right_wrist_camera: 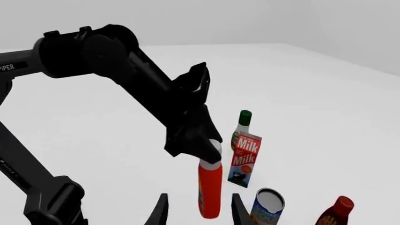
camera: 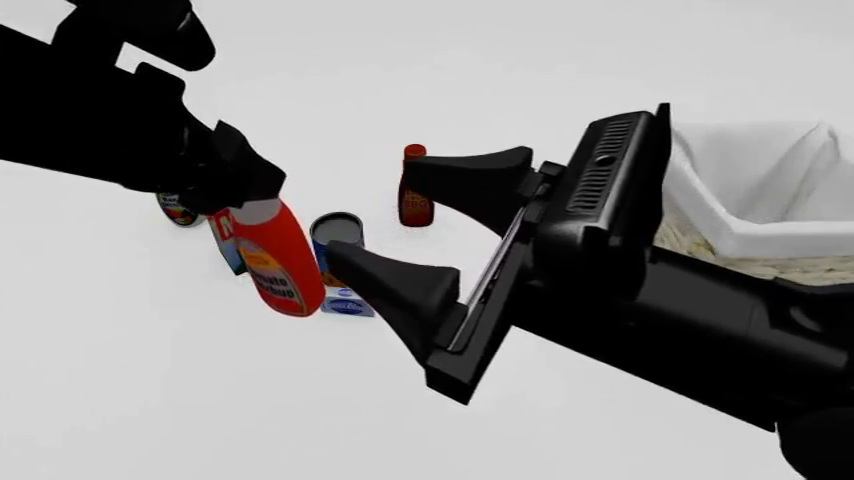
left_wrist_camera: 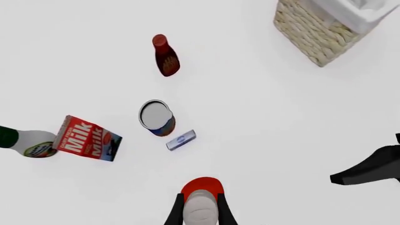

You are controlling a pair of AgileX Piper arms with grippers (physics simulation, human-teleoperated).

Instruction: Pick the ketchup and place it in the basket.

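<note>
**Q:** Starting with the biggest thing, what do you see?

**Me:** Beginning there: the white tabletop (camera: 120,400) carries everything. At its far right stands the basket (camera: 747,262), woven straw with a white cloth lining. My right arm (camera: 694,320) crosses in front of it, reaching forward and left, low across the front view. My left arm (right_wrist_camera: 119,70) comes in high from the left and bends steeply down.

**Q:** And your pincers?

**Me:** My left pincer (left_wrist_camera: 201,208) is clenched on the ketchup's white cap. The bottle hangs tilted, lifted clear of the tabletop, left of the basket and well apart from it. My right pincer (camera: 420,225) is released, its two fingers spread wide with nothing between them, pointing toward the bottle.

**Q:** Any writing you can read?

**Me:** The milk carton (right_wrist_camera: 244,159) says "Milk" in white on red, twice in the right wrist view. On my left arm I can make out "PIPER" in small white letters. The ketchup has a yellow label, but its words are too blurred to read.

**Q:** The smaller items?

**Me:** A white bottle with a green cap (right_wrist_camera: 241,124) stands just behind the carton. A slim dark red bottle (left_wrist_camera: 166,55) stands farther out. A round can (left_wrist_camera: 156,118) with a blue band sits near the middle, and a small blue-and-white packet (left_wrist_camera: 181,140) lies just beside it; its print is unreadable.
</note>
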